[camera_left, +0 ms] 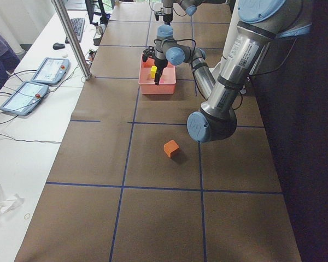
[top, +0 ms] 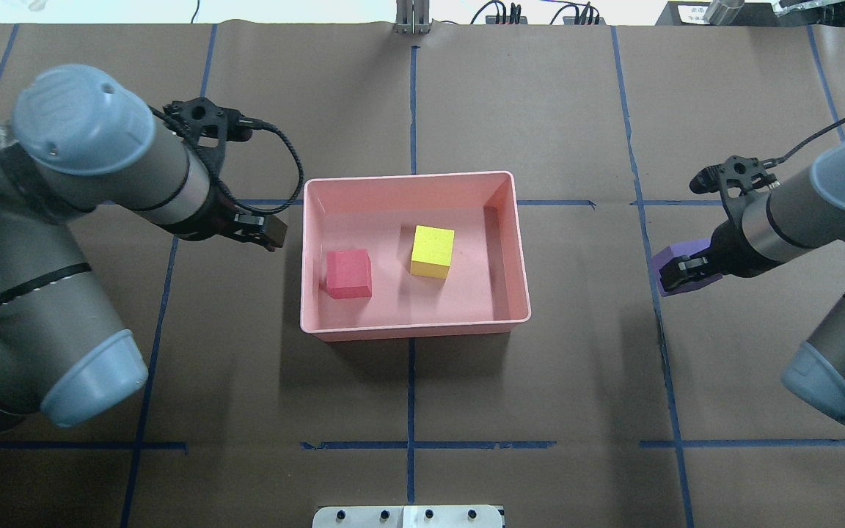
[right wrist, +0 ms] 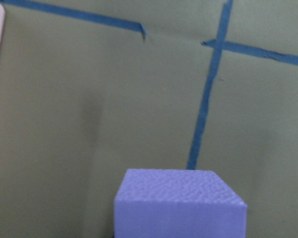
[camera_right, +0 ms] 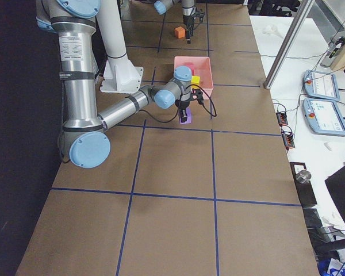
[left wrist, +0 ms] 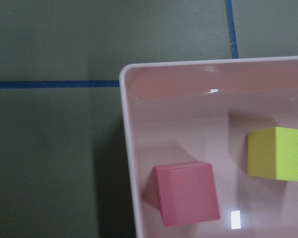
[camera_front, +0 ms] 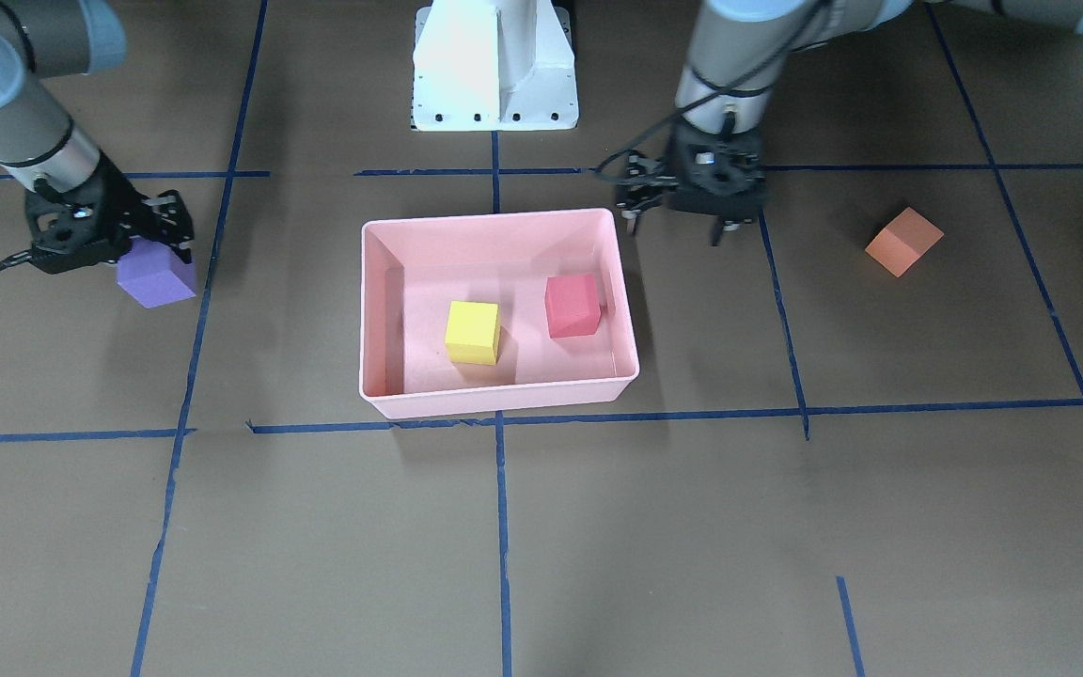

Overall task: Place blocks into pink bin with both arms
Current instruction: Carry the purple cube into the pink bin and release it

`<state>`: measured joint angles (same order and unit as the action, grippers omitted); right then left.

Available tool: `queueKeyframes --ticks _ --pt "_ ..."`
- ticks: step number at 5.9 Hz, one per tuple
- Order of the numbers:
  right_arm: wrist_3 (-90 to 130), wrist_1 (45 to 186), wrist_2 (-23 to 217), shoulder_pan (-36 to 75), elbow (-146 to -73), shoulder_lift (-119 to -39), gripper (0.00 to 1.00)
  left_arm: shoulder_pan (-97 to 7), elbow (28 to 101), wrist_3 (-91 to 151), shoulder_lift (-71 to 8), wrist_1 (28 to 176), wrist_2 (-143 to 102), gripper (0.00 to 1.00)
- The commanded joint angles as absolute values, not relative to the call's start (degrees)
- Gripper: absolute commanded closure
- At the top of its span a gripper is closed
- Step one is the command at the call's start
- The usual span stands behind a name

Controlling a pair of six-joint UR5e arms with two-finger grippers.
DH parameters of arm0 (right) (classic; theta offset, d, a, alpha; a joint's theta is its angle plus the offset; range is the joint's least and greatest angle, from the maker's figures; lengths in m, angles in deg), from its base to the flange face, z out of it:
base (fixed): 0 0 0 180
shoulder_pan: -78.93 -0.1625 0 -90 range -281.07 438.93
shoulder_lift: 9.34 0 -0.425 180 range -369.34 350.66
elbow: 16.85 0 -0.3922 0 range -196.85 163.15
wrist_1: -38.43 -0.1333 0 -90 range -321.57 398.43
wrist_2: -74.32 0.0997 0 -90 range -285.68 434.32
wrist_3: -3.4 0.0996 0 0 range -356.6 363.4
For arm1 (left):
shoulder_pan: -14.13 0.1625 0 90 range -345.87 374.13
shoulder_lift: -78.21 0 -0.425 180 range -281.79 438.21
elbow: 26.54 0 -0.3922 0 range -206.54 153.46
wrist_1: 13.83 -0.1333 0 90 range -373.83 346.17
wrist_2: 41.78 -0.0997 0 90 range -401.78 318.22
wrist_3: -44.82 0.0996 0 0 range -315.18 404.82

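The pink bin (camera_front: 494, 219) sits mid-table and holds the yellow-green block (camera_front: 472, 331) and the red-pink block (camera_front: 572, 305); both also show in the left wrist view, red-pink (left wrist: 186, 193) and yellow-green (left wrist: 278, 153). My left gripper (camera_front: 676, 230) is open and empty, just outside the bin's corner on my left. My right gripper (top: 679, 273) is shut on the purple block (camera_front: 158, 273), low over the table well to the bin's right; the block fills the bottom of the right wrist view (right wrist: 179, 203). The orange block (camera_front: 903, 242) lies alone on the table, far out on my left.
The white pedestal base (camera_front: 494, 66) stands behind the bin. Blue tape lines (camera_front: 502, 527) grid the brown table. A metal post (camera_left: 71, 38) and control tablets (camera_left: 35, 82) stand on the white side table beyond the far edge.
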<state>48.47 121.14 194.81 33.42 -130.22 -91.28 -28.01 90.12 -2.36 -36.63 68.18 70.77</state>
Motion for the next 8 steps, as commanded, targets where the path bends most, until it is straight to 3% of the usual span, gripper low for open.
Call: queueKeyframes --ticks 1,3,4,5,6,8 --pt "57.0 138.4 194.7 35.0 -130.6 -74.2 0.78 -38.4 92.2 16.9 -27.0 68.6 78.4 0.00" --pt "72.5 144.7 189.9 42.6 -129.1 -63.0 0.75 -45.1 96.1 28.6 -16.6 69.2 82.8 0.00" --pt "80.9 144.6 185.4 47.3 -126.7 -59.4 0.53 -45.1 96.8 28.6 -10.9 74.8 83.0 0.00" --pt "83.8 144.7 181.6 50.3 -125.2 -58.0 0.01 -45.1 96.9 27.9 -4.1 83.6 83.1 0.00" --pt "83.1 144.7 181.4 50.3 -126.4 -58.6 0.00 -44.8 96.1 27.9 -0.1 88.9 82.9 0.00" --pt "82.8 144.8 181.5 50.2 -128.5 -60.5 0.00 -42.3 92.4 29.1 0.6 94.1 82.7 0.00"
